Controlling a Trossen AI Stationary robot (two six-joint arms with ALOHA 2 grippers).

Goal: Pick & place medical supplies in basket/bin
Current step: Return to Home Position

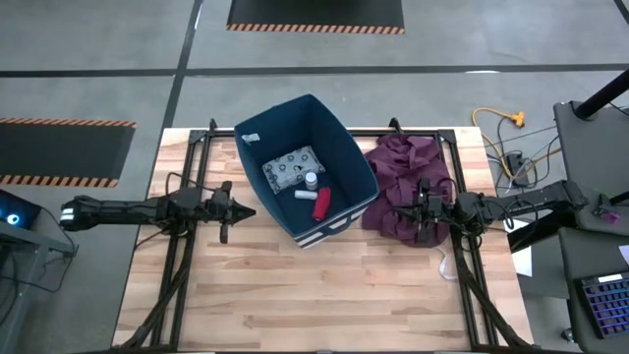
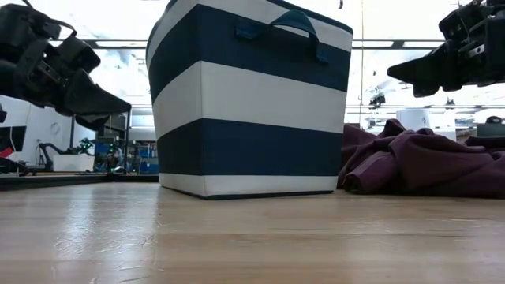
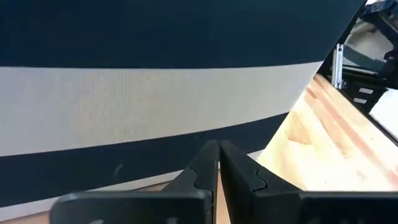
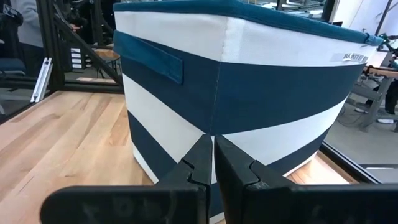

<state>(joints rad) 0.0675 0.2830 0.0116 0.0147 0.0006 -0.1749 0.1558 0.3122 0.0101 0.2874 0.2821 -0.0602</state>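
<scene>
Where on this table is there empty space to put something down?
Free: the wide strip of bare table in front of the bin and both arms. The back-left corner, behind the left gripper, is mostly bare too. Crowded: the maroon cloth beside the bin, under the right gripper.

Maroon cloth (image 1: 405,187) crumpled in a heap on the wooden table (image 1: 314,295) — right side, toward the far edge. Black frame rails (image 1: 175,265) run across the tabletop. Off the table: yellow cable (image 1: 496,122) past the far right corner, hazard-striped floor mats (image 1: 314,14), keyboard (image 1: 601,307) at near right.
</scene>
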